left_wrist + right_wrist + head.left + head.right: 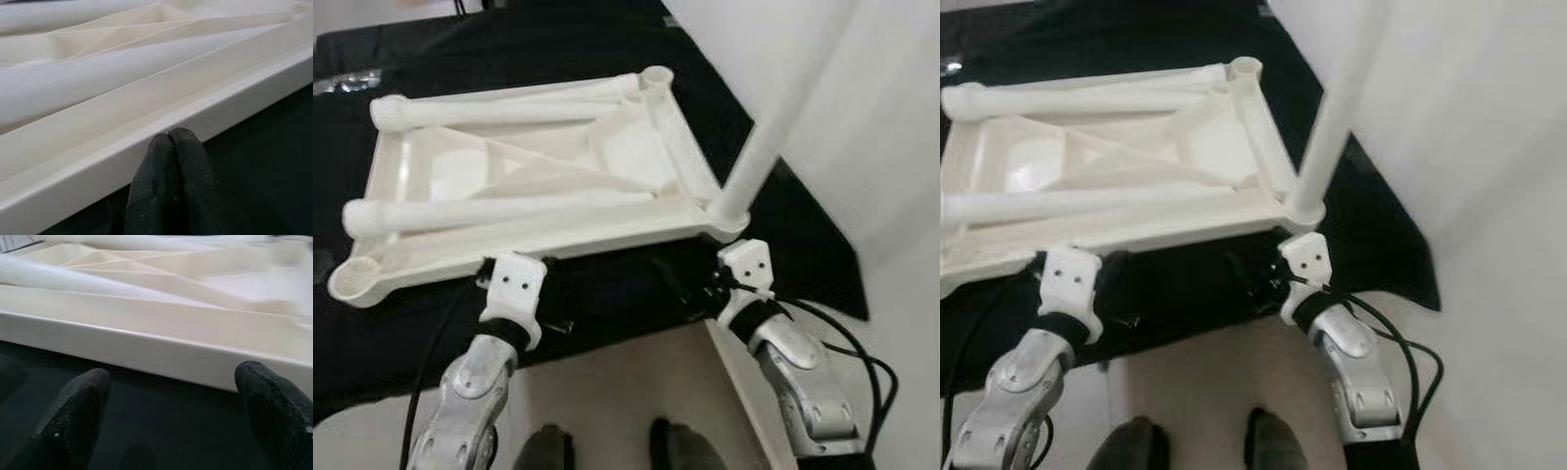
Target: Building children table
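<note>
A white plastic table top (pixel 558 237) lies upside down on a black cloth. Two loose white legs (pixel 499 111) (pixel 489 211) rest across its underside. A third leg (pixel 773 127) stands upright in the near right corner socket. The near left socket (pixel 354 281) and far right socket (pixel 656 76) stand empty. My left gripper (pixel 169 134) is shut with nothing in it, its tips against the table top's near rim (pixel 146 147). My right gripper (pixel 173 374) is open, its fingers (pixel 80 401) spread just short of the rim (pixel 146 350) near the upright leg.
The black cloth (pixel 783 225) covers a low surface and ends near a white wall (pixel 881 117) at the right. Pale floor and my feet (pixel 607 446) lie below the near edge. Black cables (pixel 862 362) trail from my right arm (pixel 798 377).
</note>
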Motion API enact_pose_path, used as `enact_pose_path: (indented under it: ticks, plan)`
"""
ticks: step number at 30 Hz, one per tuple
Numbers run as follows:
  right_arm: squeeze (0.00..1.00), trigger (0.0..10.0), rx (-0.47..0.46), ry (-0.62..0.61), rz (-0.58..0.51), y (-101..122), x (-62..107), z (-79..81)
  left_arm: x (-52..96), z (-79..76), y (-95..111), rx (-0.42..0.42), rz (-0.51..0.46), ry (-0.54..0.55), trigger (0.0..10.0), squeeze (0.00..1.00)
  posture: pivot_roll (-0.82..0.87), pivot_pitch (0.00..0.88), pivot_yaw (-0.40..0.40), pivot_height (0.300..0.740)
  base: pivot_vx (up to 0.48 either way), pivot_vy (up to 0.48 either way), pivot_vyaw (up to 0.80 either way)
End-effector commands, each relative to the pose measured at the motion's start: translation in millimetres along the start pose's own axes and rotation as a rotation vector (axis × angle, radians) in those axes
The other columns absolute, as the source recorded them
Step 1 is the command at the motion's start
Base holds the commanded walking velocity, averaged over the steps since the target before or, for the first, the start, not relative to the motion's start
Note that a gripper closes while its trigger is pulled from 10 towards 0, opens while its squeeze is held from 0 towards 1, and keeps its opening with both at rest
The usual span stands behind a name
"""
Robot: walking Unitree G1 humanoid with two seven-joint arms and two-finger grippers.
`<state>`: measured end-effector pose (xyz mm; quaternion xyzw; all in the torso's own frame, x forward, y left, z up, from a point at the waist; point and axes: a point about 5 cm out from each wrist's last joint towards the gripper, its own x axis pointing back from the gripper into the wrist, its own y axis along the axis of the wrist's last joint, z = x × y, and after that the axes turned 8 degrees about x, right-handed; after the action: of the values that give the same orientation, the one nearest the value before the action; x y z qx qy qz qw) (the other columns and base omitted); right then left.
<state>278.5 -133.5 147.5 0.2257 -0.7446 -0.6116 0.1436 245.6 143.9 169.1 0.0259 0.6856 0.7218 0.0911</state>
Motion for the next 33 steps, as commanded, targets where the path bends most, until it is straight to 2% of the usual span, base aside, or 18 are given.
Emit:
enact_pose_path:
  ticks: [1,4,9,11,22,24,27,28,31,32,33]
  plan:
    - [0.0,10.0,-0.024,0.016,0.004,-2,0.2,4.9,3.1,0.1,-8,-0.012,0.03,0.003,10.0,0.0,0.03,0.244,-0.078,0.74,0.0,0.48,0.0]
    - [0.0,10.0,-0.025,0.012,0.008,-3,-1.1,4.1,4.3,-5.0,-10,0.005,0.028,-0.057,10.0,0.0,0.03,0.238,-0.077,0.74,0.0,0.16,0.0]
    - [0.0,10.0,-0.024,0.003,0.013,-5,-2.0,3.3,5.2,-10.5,-18,0.032,0.04,-0.071,10.0,0.0,0.02,0.23,-0.086,0.74,0.0,0.0,0.0]
    - [0.0,10.0,-0.025,-0.009,0.016,-7,-2.7,1.3,4.7,-18.7,-23,0.052,0.044,-0.099,10.0,0.0,0.01,0.229,-0.086,0.74,0.0,0.0,0.0]
    - [0.0,10.0,-0.034,-0.054,0.01,-6,-4.6,-5.2,-0.4,-18.0,-17,0.035,0.012,-0.111,10.0,0.0,0.0,0.236,-0.081,0.74,0.0,0.0,0.0]
    - [0.0,10.0,-0.033,-0.061,0.004,-4,-5.7,-7.5,-2.0,-18.2,-14,0.068,0.013,-0.119,10.0,0.0,0.0,0.236,-0.081,0.74,0.0,0.0,0.0]
    - [0.0,10.0,-0.016,-0.103,-0.04,6,-15.4,-17.1,-7.2,-20.1,8,0.159,-0.051,-0.168,10.0,0.0,0.0,0.235,-0.074,0.74,0.0,0.0,0.0]
    - [0.0,10.0,-0.01,-0.113,-0.055,10,-19.0,-19.7,-8.8,-19.8,15,0.156,-0.076,-0.179,10.0,0.0,0.01,0.235,-0.073,0.74,0.0,0.0,0.0]
    - [0.0,10.0,-0.006,-0.118,-0.063,13,-21.0,-21.0,-9.7,-19.4,19,0.147,-0.089,-0.183,10.0,0.0,0.01,0.235,-0.073,0.74,0.0,0.0,0.0]
    - [0.0,10.0,0.016,-0.111,-0.111,27,-29.7,-23.3,-15.9,-12.3,39,0.14,-0.159,-0.168,10.0,0.0,0.01,0.235,-0.071,0.74,0.0,0.0,0.0]
    - [0.0,10.0,0.027,-0.106,-0.133,34,-33.3,-23.9,-18.7,-7.9,48,0.162,-0.194,-0.153,10.0,0.0,0.01,0.235,-0.071,0.74,0.0,0.0,0.0]
